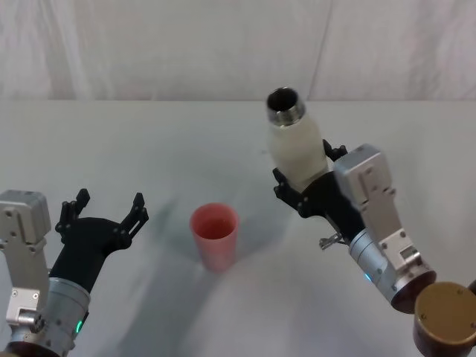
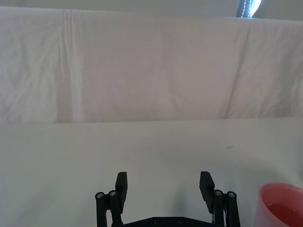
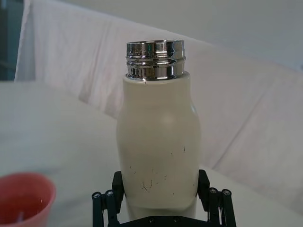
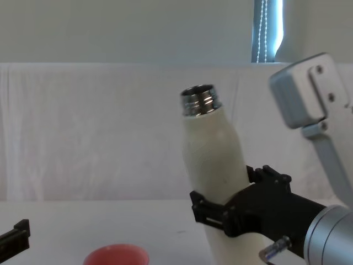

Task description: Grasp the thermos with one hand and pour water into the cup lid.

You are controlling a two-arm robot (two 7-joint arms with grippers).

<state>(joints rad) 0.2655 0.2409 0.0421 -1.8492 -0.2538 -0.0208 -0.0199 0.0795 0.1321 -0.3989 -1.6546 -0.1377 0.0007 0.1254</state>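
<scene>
Right of salmon cup lid (image 1: 215, 235) | right gripper (image 1: 306, 182) clamps smooth cream thermos (image 1: 296, 143), seemingly tilted

matt cream thermos (image 3: 158, 151) with scuffs, glossy steel neck; smooth matt salmon cup lid (image 1: 215, 236).

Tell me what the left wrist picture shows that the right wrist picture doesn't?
The left wrist view has the left pincer, open with nothing between its fingers, low over the white table. The right wrist view has the cream thermos with its shiny steel neck uncapped, gripped low on its body by the right pincer. Both catch the pink cup lid at the edge, plus the same white cloth backdrop.
</scene>
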